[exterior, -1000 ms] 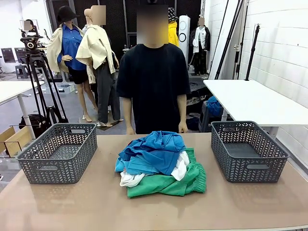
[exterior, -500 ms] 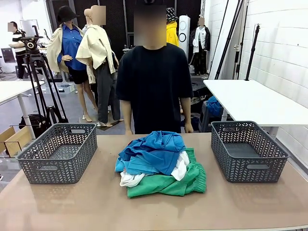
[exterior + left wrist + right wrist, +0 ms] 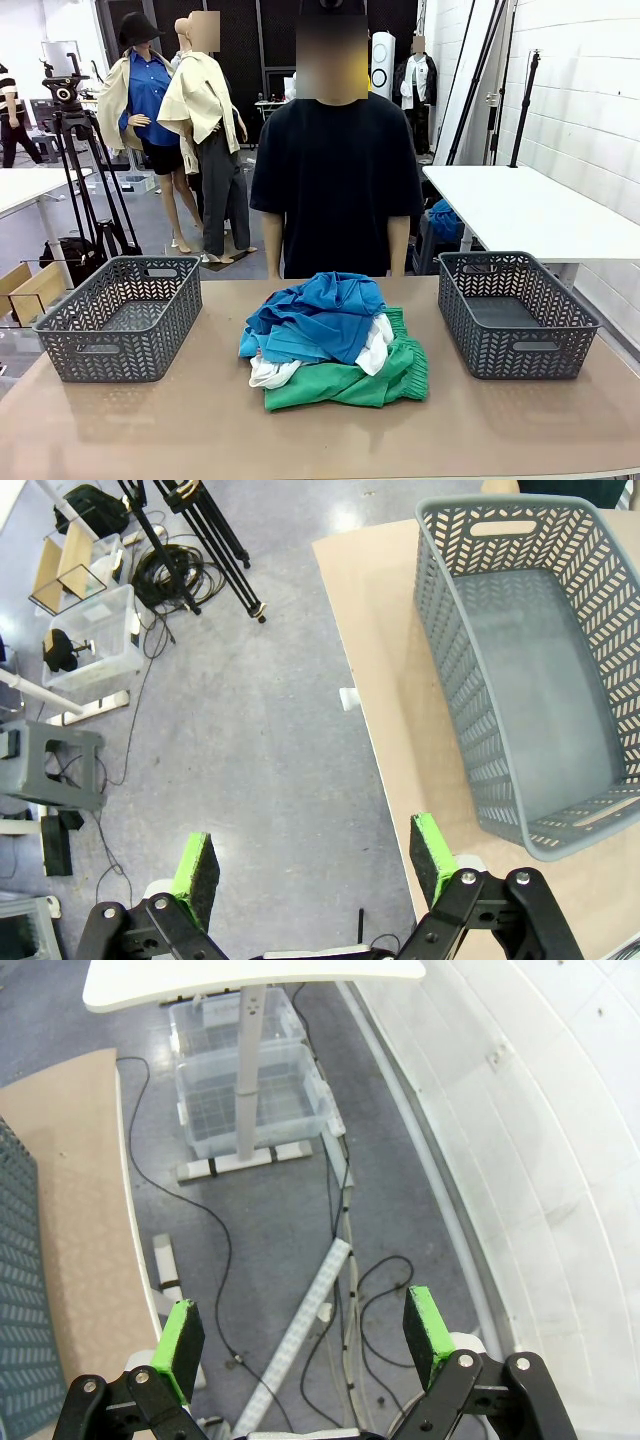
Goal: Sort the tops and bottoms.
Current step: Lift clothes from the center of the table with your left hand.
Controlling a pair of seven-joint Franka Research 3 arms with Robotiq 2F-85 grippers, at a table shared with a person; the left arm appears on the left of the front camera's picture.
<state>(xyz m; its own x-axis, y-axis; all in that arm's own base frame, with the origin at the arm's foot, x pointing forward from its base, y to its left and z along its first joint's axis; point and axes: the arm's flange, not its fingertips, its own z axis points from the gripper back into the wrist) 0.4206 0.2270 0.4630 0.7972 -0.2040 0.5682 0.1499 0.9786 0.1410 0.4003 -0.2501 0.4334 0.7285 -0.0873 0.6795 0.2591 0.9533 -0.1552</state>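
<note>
A heap of clothes lies in the middle of the table in the front view. Bright blue shirts [image 3: 320,315] are on top, a white shirt [image 3: 375,345] pokes out beneath them, and green shorts [image 3: 350,380] lie at the bottom right. A person in a black T-shirt [image 3: 335,185] stands behind the heap, arms down. My left gripper [image 3: 315,858] is open above the floor beside the table's left edge. My right gripper [image 3: 305,1332] is open over the floor off the table's right edge.
An empty grey basket [image 3: 120,318] stands left of the heap and another grey basket [image 3: 515,312] stands right of it. The left basket [image 3: 530,670] also appears in the left wrist view. Tripod legs [image 3: 215,530], cables and plastic bins [image 3: 250,1095] lie on the floor.
The person behind the table has shifted slightly to the right and stands straighter. The clothes and baskets have not moved.
</note>
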